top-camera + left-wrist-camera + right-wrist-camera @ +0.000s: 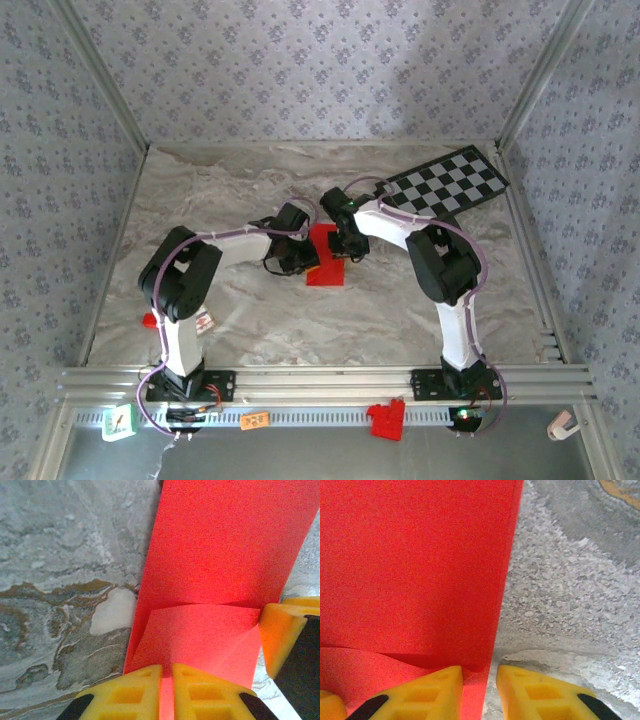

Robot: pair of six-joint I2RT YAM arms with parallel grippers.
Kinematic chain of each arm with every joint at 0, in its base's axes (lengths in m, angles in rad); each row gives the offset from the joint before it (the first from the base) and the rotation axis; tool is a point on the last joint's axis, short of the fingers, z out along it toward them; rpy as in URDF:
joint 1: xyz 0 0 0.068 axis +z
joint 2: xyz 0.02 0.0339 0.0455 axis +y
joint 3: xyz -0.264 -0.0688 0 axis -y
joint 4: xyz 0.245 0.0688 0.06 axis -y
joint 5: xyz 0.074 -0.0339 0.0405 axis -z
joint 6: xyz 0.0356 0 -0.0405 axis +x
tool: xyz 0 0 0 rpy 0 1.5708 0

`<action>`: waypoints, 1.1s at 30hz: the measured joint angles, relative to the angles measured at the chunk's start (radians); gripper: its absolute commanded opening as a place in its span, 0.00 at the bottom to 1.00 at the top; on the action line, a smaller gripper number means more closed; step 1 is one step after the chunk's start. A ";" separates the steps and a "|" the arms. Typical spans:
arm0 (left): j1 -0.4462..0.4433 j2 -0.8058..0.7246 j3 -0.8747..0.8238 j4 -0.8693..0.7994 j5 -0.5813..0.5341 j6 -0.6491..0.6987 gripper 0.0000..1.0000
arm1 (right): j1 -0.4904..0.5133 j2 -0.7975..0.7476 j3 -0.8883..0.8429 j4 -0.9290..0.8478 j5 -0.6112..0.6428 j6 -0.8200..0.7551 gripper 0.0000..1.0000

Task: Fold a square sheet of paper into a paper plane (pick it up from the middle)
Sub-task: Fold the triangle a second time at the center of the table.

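The red sheet of paper [326, 268] lies partly folded near the middle of the table [260, 322], well apart from the checkered board [446, 182] at the far right corner. The left gripper [166, 695] meets it from the left side, its 2 fingers [137, 692] drawn to a narrow slit with a folded flap of the paper lying under them. The right gripper [479, 690] is at the sheet's opposite side, its 2 fingers [535, 692] a little apart and straddling the paper's edge, 1 over the red and 1 over bare marble.
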 measured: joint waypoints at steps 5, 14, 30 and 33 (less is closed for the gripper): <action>0.003 0.005 0.004 -0.006 0.000 0.000 0.13 | -0.001 -0.003 -0.001 0.000 -0.005 0.000 0.28; 0.003 0.006 0.006 -0.014 0.000 0.000 0.12 | -0.035 -0.167 -0.134 0.092 -0.047 0.015 0.30; 0.004 0.007 0.006 -0.016 0.000 0.000 0.10 | -0.038 -0.175 -0.253 0.410 -0.322 0.137 0.06; 0.004 0.007 0.006 -0.016 0.000 0.000 0.10 | -0.038 -0.167 -0.260 0.436 -0.345 0.148 0.06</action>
